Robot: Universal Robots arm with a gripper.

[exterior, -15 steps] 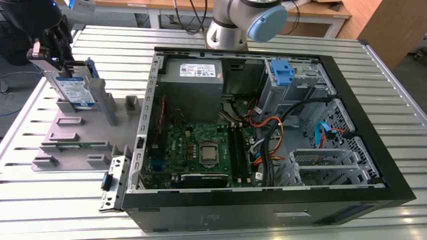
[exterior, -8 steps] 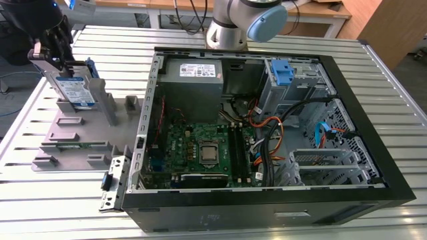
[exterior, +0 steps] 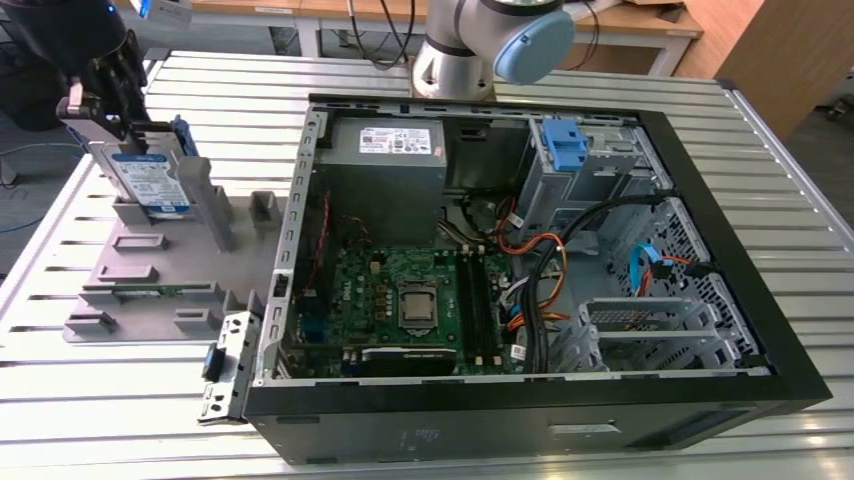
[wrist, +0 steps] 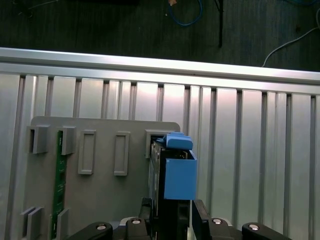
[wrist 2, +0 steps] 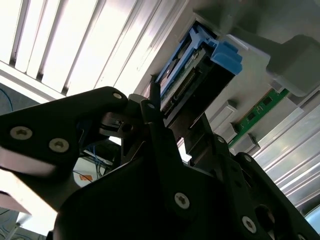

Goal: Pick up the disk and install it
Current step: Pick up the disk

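Now: disk (exterior: 150, 180) upright in grey fixture (exterior: 154, 262), silver w/ white-blue label, blue carrier; claw (wrist: 172, 214) at its top, pinching it or not can't be told.

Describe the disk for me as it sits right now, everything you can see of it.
The disk is a flat silver-grey drive with a white-and-blue label, framed by a blue plastic carrier. It stands upright on edge in a slot of the grey fixture, at the exterior view's left, outside the computer case. The second wrist view shows its connector row. The gripper sits at its upper end; whether it grips cannot be told.
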